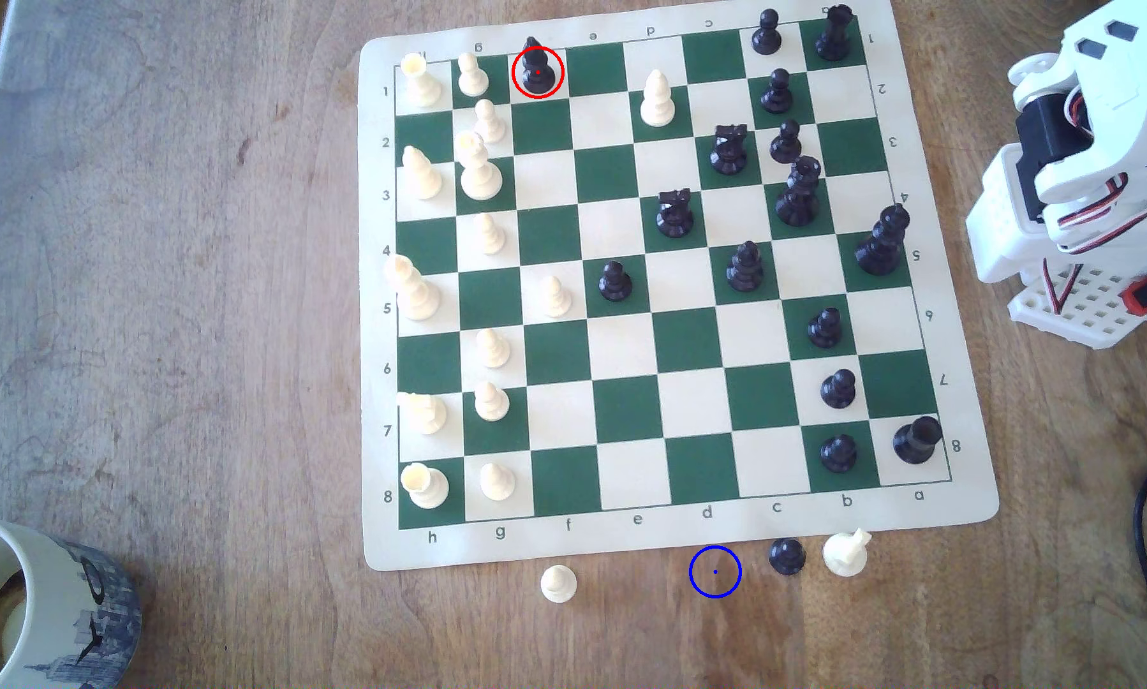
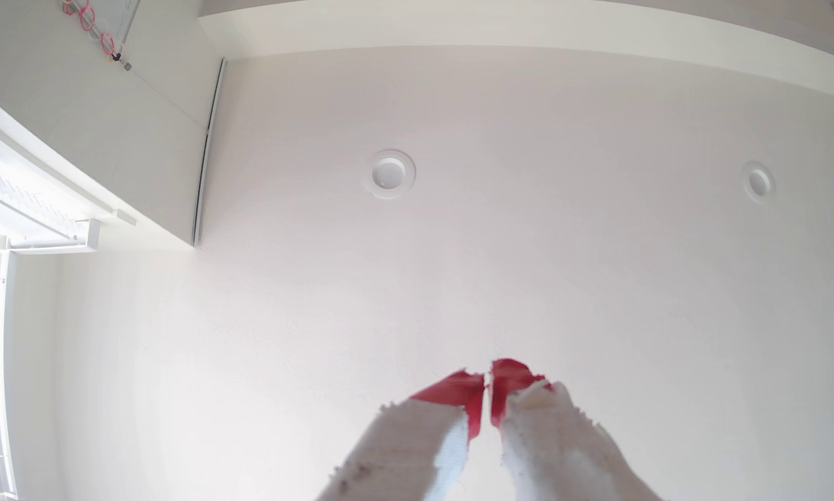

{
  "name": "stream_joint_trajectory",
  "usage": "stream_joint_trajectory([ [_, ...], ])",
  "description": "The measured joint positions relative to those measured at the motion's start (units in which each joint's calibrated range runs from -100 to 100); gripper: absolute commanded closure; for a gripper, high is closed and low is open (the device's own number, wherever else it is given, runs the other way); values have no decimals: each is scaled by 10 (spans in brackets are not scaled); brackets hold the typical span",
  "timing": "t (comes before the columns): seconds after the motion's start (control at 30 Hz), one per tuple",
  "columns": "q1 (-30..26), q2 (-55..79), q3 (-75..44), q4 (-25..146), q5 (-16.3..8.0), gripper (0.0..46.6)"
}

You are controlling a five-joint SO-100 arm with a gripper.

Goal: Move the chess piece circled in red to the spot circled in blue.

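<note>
Your gripper [image 2: 487,380] points up at the ceiling [image 2: 502,250], and its red-tipped fingers [image 2: 456,388] are pressed almost together with only a thin crack between them. They hold nothing. The lower parts of the fingers are cut off at the edge of the wrist view, and the white padding on them looks fuzzy and hard to make out.

In the exterior view, your arm [image 1: 1088,165] sits folded at the exterior view's right, off the chess board [image 1: 657,285], and part of it is cut off by the edge.

The chess piece circled in red [image 1: 536,66] stands upright on a square in the far row, towards the exterior view's left, beside a white pawn [image 1: 472,74]. Its pointed head aims straight up, so its long side runs up and down.

The spot circled in blue [image 1: 715,571] lies on the bare wooden table [image 1: 160,331], just past the board's near edge. A black pawn [image 1: 787,555] stands just beside it, towards the exterior view's right.
</note>
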Motion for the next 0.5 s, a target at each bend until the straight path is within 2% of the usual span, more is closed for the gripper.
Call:
stream_joint_trajectory([
  [0.1, 7, 0, 0, 6, 0, 464],
  [0.5, 79, 0, -10, 378, 0, 464],
])
